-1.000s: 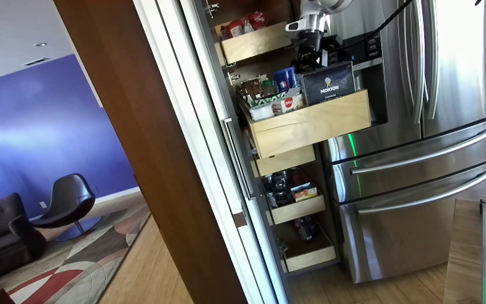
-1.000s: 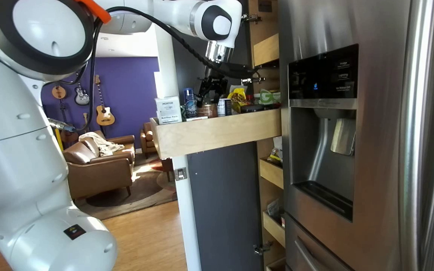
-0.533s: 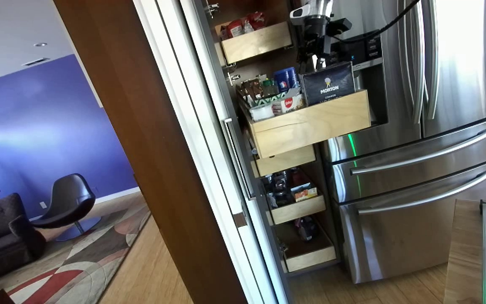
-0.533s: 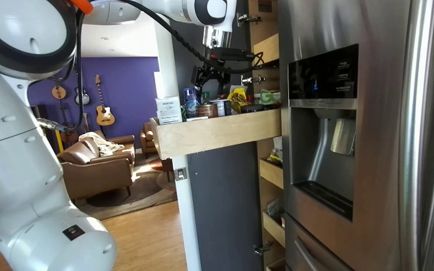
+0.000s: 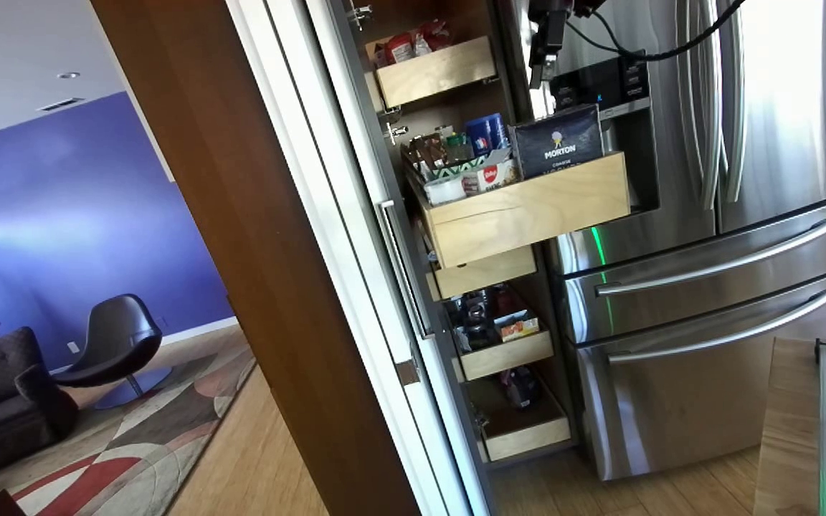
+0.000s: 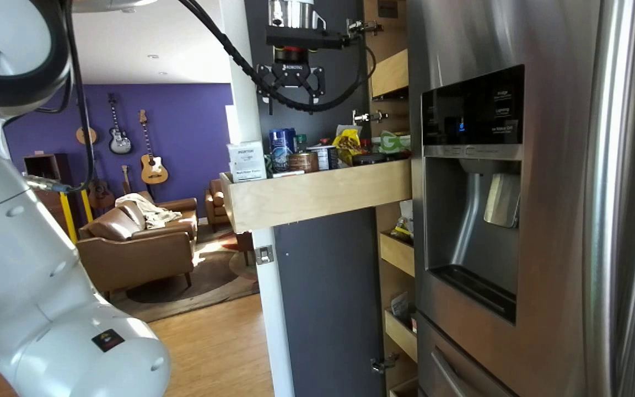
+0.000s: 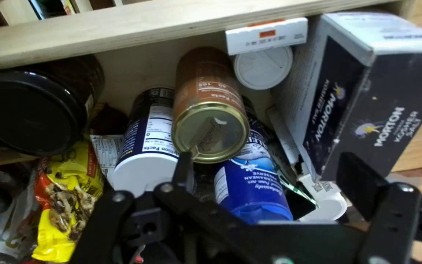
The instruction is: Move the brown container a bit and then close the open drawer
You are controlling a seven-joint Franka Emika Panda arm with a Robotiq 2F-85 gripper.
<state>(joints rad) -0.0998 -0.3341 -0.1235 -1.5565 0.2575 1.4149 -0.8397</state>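
Note:
The open drawer is pale light wood and stands pulled out, loaded with groceries. Its long side shows in an exterior view, its rim in the wrist view. The brown container is a cylindrical can upright in the drawer. In the wrist view the brown container shows its gold-rimmed end, between a dark-blue white-capped can and a blue canister. It is hidden in an exterior view. My gripper is open and empty, above the drawer's contents. It also shows in the wrist view.
A Morton salt box stands at the drawer's front corner and rises above its rim. The fridge stands beside the pantry. The open pantry door is on the opposite side. Another drawer sits higher up, and several sit below.
My gripper has risen from down at the brown container to well above the drawer and shifted toward the drawer's front. The brown container and the drawer have not visibly moved.

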